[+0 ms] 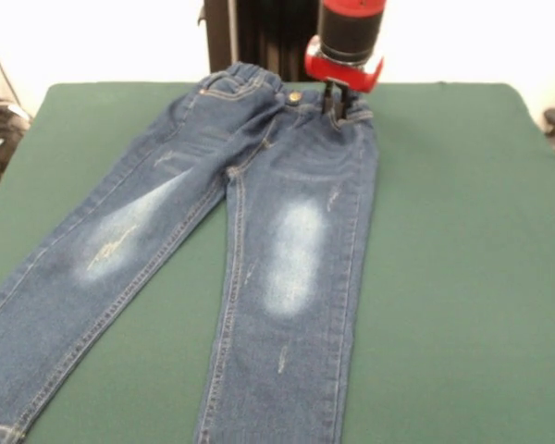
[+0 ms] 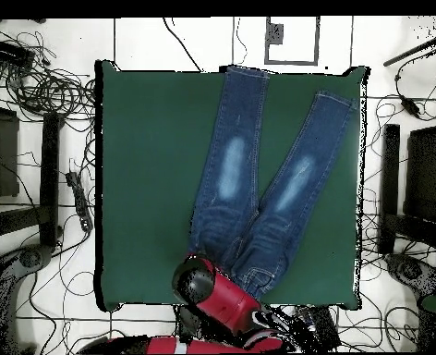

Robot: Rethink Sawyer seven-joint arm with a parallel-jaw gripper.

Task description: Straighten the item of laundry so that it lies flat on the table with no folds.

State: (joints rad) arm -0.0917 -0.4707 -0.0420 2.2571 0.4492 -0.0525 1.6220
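Nearest, item one: my gripper (image 1: 340, 104), below the red and black wrist, set down at the waistband of the jeans (image 1: 259, 231) on the hip corner that lies toward the right of the front view. Dark fingertips touch or press into the denim there; whether they stand apart or are pinched on the cloth I cannot tell, since the wrist housing and the fabric hide the gap. From overhead my arm (image 2: 217, 294) covers that end of the garment, so the gripper itself is concealed in that view.

Item two: waistband, elasticated and gathered, with a metal button at its centre and orange-tan stitching along the seams. It lies at the tabletop (image 1: 444, 231) edge closest to my base.

Item three: jeans, front side up, blue denim, lying spread on the dark green tabletop. Two legs run away from me in a V, parted from the crotch outward. Each thigh carries one faded whitish patch. The leg toward the left of the front view angles outward more steeply; the other runs nearly straight. Small ripples show near the waistband and upper thigh; the legs otherwise look smooth.

Item four: hems, farthest from me. Overhead, the left cuff reaches the far edge of the tabletop and the right one stops short of it, well apart from the other.

Item five: tangled cables (image 2: 55, 83) on the floor beyond the tabletop edges.
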